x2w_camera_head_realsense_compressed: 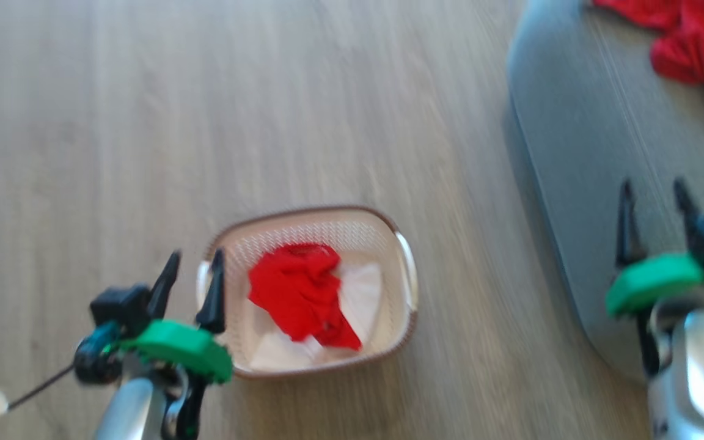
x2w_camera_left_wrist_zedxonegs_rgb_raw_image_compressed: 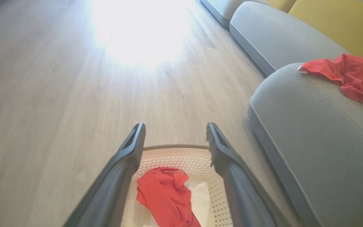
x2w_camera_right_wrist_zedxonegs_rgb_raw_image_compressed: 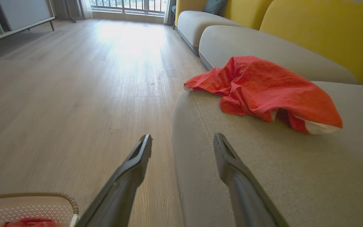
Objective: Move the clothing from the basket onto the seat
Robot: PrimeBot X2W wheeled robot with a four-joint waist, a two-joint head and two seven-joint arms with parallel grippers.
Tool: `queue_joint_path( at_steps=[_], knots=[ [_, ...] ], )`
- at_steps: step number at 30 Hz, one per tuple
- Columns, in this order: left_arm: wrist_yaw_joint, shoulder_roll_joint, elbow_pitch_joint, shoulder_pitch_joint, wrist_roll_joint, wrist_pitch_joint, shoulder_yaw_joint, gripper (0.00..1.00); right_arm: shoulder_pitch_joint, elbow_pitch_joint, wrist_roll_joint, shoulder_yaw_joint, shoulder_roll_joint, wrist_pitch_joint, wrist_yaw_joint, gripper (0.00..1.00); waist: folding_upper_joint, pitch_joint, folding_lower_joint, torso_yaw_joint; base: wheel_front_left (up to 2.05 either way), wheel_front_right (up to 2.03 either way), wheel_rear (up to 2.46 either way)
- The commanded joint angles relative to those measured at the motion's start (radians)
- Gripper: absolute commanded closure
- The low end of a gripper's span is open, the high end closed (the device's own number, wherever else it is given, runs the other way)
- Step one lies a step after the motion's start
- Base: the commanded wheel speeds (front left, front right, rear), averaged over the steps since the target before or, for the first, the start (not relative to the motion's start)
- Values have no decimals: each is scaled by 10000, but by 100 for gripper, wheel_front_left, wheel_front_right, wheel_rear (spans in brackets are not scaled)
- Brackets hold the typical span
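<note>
The floor (x2w_camera_head_realsense_compressed: 144, 122) looks matt wood-grain, the basket (x2w_camera_head_realsense_compressed: 327, 235) perforated plastic, the clothing (x2w_camera_head_realsense_compressed: 297, 287) soft cloth, the seat (x2w_camera_right_wrist_zedxonegs_rgb_raw_image_compressed: 263, 173) coarse-woven fabric.

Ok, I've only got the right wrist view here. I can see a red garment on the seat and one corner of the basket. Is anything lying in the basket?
Observer: Yes. A crumpled red garment lies in the basket, with white showing around it.
Operator: Where's the left hand?
Observer: The left hand is open and empty, at the basket's left end in the head view.
Operator: Is the basket touching the seat?
Observer: No. It stands on the wood floor, with a strip of bare floor between it and the seat.
</note>
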Motion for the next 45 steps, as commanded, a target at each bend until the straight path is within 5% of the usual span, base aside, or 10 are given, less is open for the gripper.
queue_joint_path(
  at_steps=[1, 17, 45],
  knots=[
    [-19, 4, -153, 141, 242, -124, 692, 0, 452, -641, 20, 462, 6, -90, -4, 0, -1, -1174, 2, 1020, 0, 0, 0],
    [-301, -207, -83, 1056, 1194, -125, 1904, 0, 2406, -363, 447, 1842, 110, -91, -4, 0, -1, -2407, 2, 1510, 0, 0, 0],
    [-173, -215, -291, 1023, 837, -126, 1367, 0, 2203, -633, 265, 1884, 112, -91, -4, 0, -1, -2241, 2, 1271, 0, 0, 0]
  ],
)
